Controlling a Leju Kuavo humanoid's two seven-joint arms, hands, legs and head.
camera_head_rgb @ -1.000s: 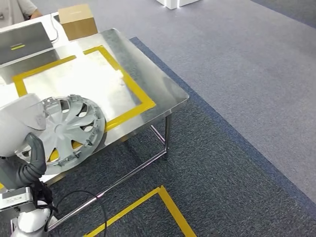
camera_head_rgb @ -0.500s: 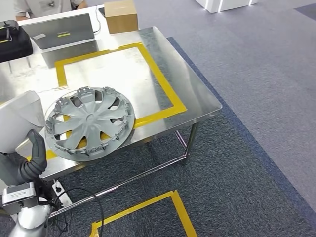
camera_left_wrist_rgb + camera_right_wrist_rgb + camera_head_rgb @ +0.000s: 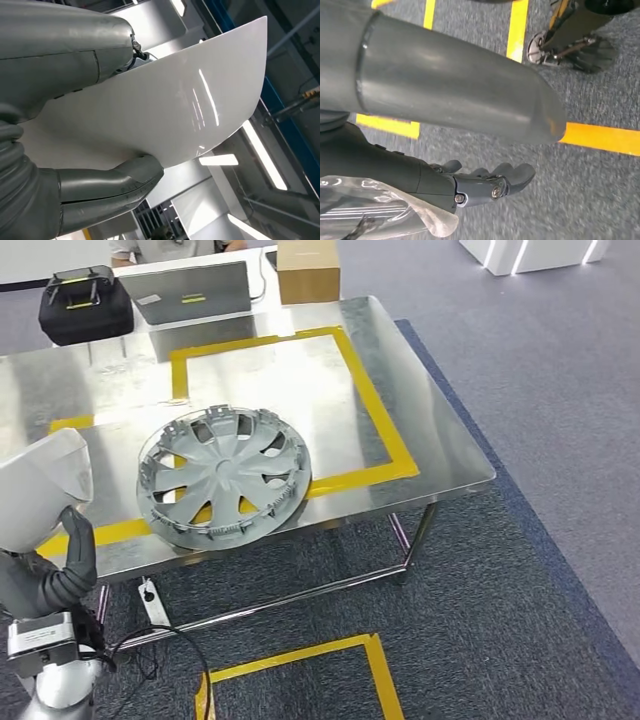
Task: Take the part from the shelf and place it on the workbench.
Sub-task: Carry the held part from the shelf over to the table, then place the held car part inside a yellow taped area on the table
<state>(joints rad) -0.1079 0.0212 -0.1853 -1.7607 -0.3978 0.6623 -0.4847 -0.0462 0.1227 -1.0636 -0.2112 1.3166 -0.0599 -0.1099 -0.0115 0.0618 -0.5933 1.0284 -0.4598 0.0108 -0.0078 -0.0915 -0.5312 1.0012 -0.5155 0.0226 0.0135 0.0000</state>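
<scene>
One glossy white curved panel point(image 3: 41, 485), gripped by the left hand point(image 3: 75, 555) at lower left; camera has swung toward the steel workbench point(image 3: 445, 455), placement pending; right hand point(image 3: 486, 182) hangs empty, fingers loosely extended.

The head view is bright and evenly lit from above. The steel bench point(image 3: 423, 410) throws broad white glare across its middle and toward its far left corner, washing out the yellow tape point(image 3: 377, 420) there. A soft shadow lies on the carpet point(image 3: 468, 620) under the bench's near edge. The wheel cover point(image 3: 224, 477) is sharp, with a thin shadow beneath it.

In the left wrist view, ceiling light strips point(image 3: 260, 155) burn white, and streaks of reflection cross the glossy white panel point(image 3: 181, 110).

The right wrist view is dimmer, with the carpet and the right hand point(image 3: 486, 185) slightly smeared by blur.
</scene>
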